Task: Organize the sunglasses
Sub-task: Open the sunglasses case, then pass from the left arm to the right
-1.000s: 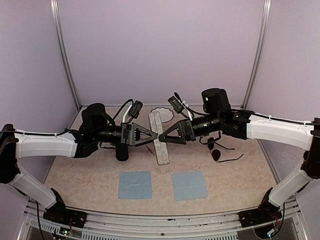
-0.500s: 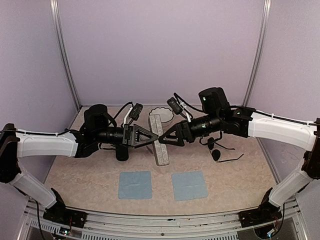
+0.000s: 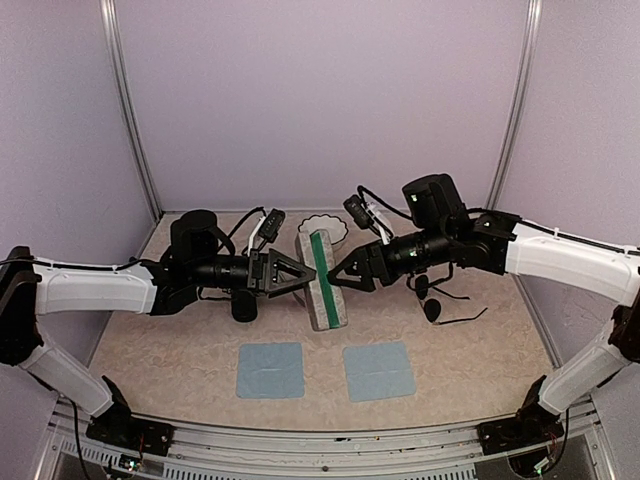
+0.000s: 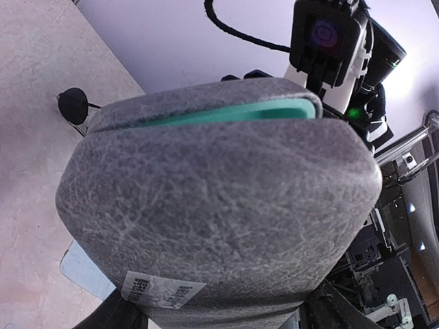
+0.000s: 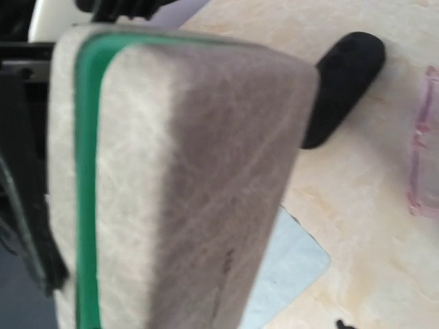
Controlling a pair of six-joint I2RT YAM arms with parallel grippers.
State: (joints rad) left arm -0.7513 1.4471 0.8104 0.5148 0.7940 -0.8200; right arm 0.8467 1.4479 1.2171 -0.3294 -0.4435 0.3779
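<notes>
A grey speckled case [image 3: 326, 305] with a teal lining hangs between my two grippers at mid-table, its lid parted so a teal strip shows on top. My left gripper [image 3: 302, 274] is shut on its left side, and the case [image 4: 219, 205] fills that wrist view. My right gripper [image 3: 334, 277] is part open at its right side, where the case [image 5: 171, 171] hides the fingers. The dark round sunglasses [image 3: 432, 306] lie on the table to the right, one lens [image 4: 72, 104] visible past the case. The pale pair [image 3: 322, 226] lies behind the case, its pinkish frame [image 5: 420, 151] at the right wrist view's edge.
A black oblong case [image 3: 243, 305] lies under my left arm and also appears in the right wrist view [image 5: 343, 75]. Two light blue cloths [image 3: 271, 369] [image 3: 379, 370] lie side by side near the front edge. Purple walls enclose the table.
The grey case has turned and its lid has parted, showing the teal lining on top. My right gripper has narrowed and shifted slightly right. The left arm has barely moved.
</notes>
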